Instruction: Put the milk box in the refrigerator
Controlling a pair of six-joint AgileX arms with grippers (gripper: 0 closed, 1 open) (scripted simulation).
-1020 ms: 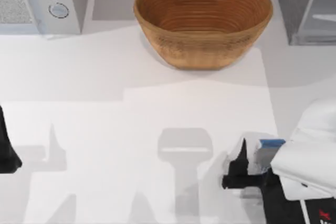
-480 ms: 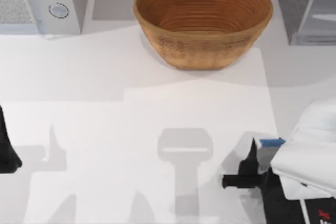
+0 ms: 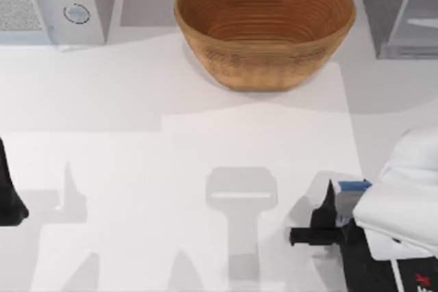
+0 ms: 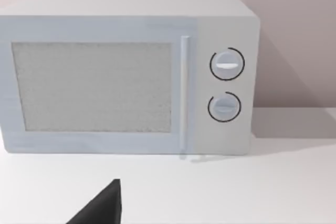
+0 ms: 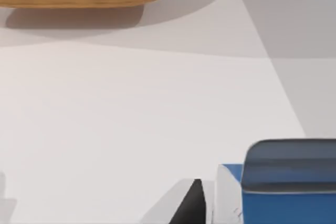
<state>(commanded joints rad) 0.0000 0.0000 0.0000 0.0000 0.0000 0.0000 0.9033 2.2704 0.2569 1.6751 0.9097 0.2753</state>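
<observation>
From above, my right gripper (image 3: 333, 211) pinches the small white blue-topped milk box (image 3: 350, 187) near the table's right front. My wrist shows its blue cap (image 5: 289, 182): light, crushable; hold the flat sides gently.

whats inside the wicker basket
Nothing that can be seen: in the top view the wicker basket shows only its bare ribbed inside. The milk box stands on the table by the right gripper, half covered by that arm.
</observation>
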